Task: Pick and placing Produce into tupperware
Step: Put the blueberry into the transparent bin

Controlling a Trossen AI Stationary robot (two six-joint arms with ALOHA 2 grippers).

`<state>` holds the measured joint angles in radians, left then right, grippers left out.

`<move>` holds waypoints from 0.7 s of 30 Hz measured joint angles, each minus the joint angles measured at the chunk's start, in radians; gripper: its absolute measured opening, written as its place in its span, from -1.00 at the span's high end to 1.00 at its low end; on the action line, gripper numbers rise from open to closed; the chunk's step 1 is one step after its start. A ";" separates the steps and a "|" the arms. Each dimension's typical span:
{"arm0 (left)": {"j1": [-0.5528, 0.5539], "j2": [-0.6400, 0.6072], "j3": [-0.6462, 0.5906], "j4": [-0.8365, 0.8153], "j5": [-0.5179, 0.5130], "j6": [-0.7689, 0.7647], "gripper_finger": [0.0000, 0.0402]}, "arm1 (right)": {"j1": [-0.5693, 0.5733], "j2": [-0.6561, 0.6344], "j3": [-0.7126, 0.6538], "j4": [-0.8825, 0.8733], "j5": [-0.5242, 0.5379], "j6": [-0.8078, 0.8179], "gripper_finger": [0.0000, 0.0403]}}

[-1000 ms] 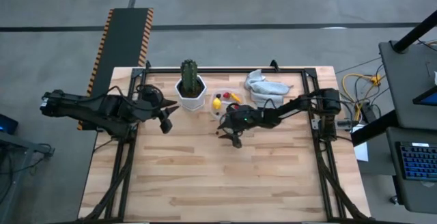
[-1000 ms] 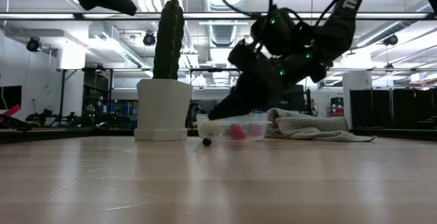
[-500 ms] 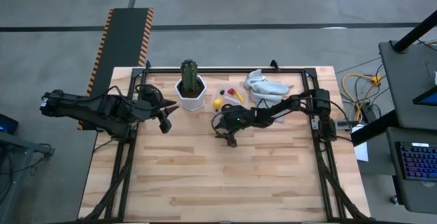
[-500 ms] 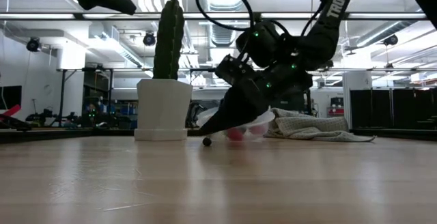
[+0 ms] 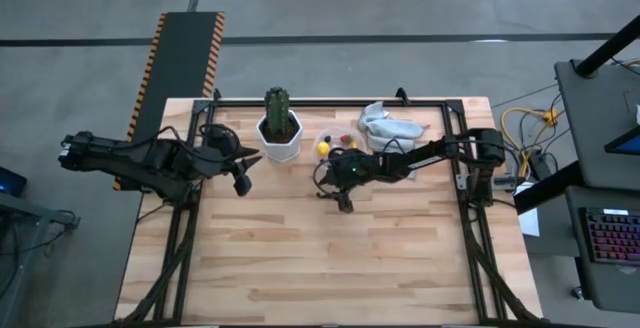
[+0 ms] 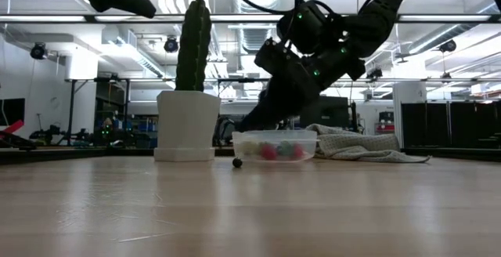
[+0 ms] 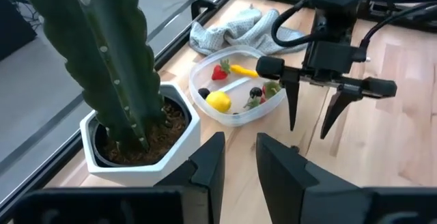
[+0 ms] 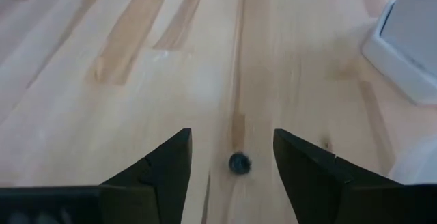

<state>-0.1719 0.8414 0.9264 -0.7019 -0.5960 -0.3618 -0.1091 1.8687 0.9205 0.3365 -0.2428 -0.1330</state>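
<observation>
The clear tupperware (image 7: 235,91) stands on the table beside the cactus pot, holding a yellow lemon, a red berry, a yellow-orange stick and dark berries. It also shows in the high view as the tupperware (image 5: 338,146) and in the low view as the tupperware (image 6: 275,144). One dark round berry (image 8: 239,162) lies loose on the wood just in front of it; the low view shows this berry (image 6: 237,162) too. My right gripper (image 8: 232,156) hangs open above the berry, slanting down, a finger on either side and clear of it. My left gripper (image 7: 239,162) waits raised near the table's left edge, its fingers a little apart with nothing between them.
A green cactus in a white hexagonal pot (image 5: 280,138) stands left of the tupperware. A crumpled grey cloth (image 5: 390,123) lies at the far edge behind it. Bare wood stretches across the near half of the table (image 5: 320,268).
My right gripper dipped low toward the table's left, over the loose berry, then rose and drew back a little to the right, staying open. The berry lies where it was.
</observation>
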 joint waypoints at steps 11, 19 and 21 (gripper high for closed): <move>0.000 0.019 -0.002 -0.060 -0.001 -0.051 0.66 | 0.098 0.000 -0.001 -0.027 0.228 -0.221 0.01; 0.000 0.029 -0.001 -0.060 -0.001 -0.052 0.66 | 0.098 0.030 0.002 -0.013 0.264 -0.249 0.01; 0.000 0.031 -0.001 -0.059 -0.001 -0.052 0.66 | 0.097 0.063 0.006 -0.005 0.267 -0.252 0.01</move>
<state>-0.1719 0.8726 0.9253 -0.7612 -0.5972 -0.4141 -0.0124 1.9315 0.9270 0.3314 0.0239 -0.3852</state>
